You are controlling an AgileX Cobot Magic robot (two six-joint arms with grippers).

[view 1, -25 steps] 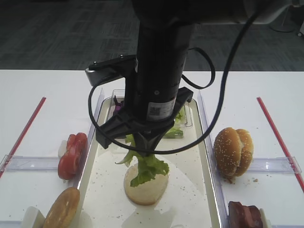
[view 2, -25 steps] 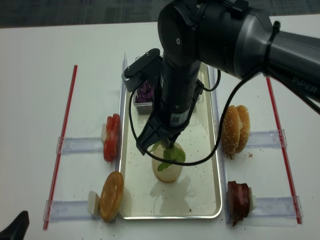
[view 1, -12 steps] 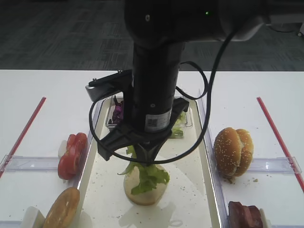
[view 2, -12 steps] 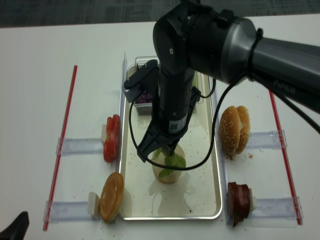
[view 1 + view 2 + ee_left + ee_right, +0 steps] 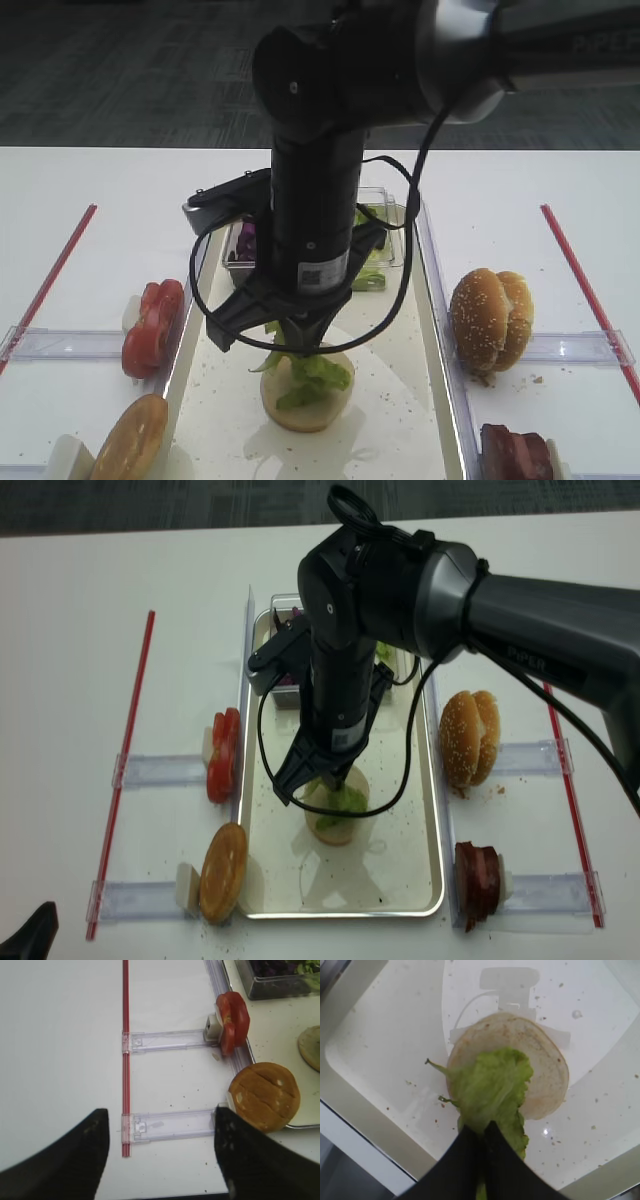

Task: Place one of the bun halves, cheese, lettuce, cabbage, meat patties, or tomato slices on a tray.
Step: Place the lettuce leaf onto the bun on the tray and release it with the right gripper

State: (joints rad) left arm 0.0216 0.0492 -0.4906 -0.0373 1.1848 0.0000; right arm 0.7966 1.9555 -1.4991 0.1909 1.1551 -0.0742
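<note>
Hanging from the right gripper [image 5: 482, 1132], the lettuce [image 5: 492, 1092] leaf droops over the pale cut face of a bun half [image 5: 540, 1067] that lies flat in the middle of the tray [image 5: 400, 440]; the leaf's lower end looks to be touching the bread, though the wrist view cannot settle it. The gripper's dark fingers [image 5: 465, 1157] are clenched together on the leaf's stem end, grasping it. In the overhead view the right arm [image 5: 345, 670] stands almost upright over the tray, its cable looping around it. At the tray's far end sits a clear tub [image 5: 385, 250] holding more green leaves, with the purple cabbage [image 5: 244, 240] to their left. Left of the tray stand the tomato slices [image 5: 152, 325], and nearer, another bun half [image 5: 130, 438] leans on edge. Right of the tray stand two sesame bun halves [image 5: 490, 318], with the meat patties [image 5: 515, 452] nearer. The left gripper [image 5: 160, 1152] hovers over the table's left side, its fingers spread wide apart and released, grasping nothing.
</note>
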